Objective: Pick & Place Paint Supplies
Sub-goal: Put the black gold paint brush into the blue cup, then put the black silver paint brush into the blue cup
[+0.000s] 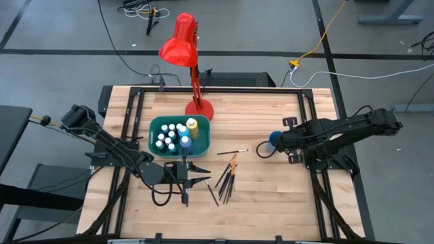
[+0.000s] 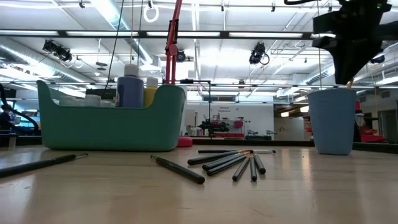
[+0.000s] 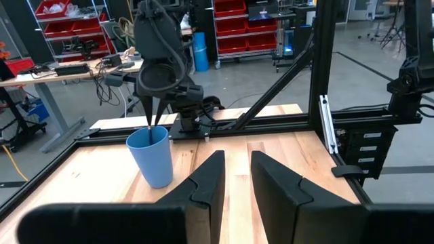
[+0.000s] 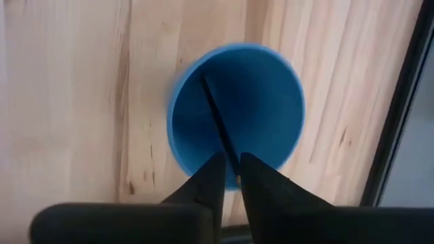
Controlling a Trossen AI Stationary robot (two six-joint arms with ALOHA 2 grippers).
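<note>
Dropping a brush (image 4: 218,129) into the blue cup (image 4: 236,114) is the step in hand, and the right tool (image 4: 230,175) is placed well for it — it hangs straight above the cup's mouth, fingers a narrow slit apart with the thin dark handle running between them down into the cup. Whether the pads actually press the handle I cannot tell. The release should be clean: part the fingers only a little and lift straight up, so the slim handle slides free and tips against the wall without catching a pad or rocking the light plastic cup.

Left tool (image 3: 236,177) waits high over the tabletop (image 1: 271,190) beside the teal bin (image 1: 203,141), its fingers slightly apart and empty.

Materials, briefly: the cup is smooth, round and tapered, likely easy to knock. More brushes (image 1: 228,177) lie fanned on the pale wood between bin and cup, one (image 1: 232,152) a little apart — thin, round, prone to roll. The bin is rounded, thick-walled plastic holding the white-capped paint bottles (image 1: 171,135) and a taller yellow bottle (image 1: 192,125). A glossy red desk lamp (image 1: 183,41) stands behind it.
</note>
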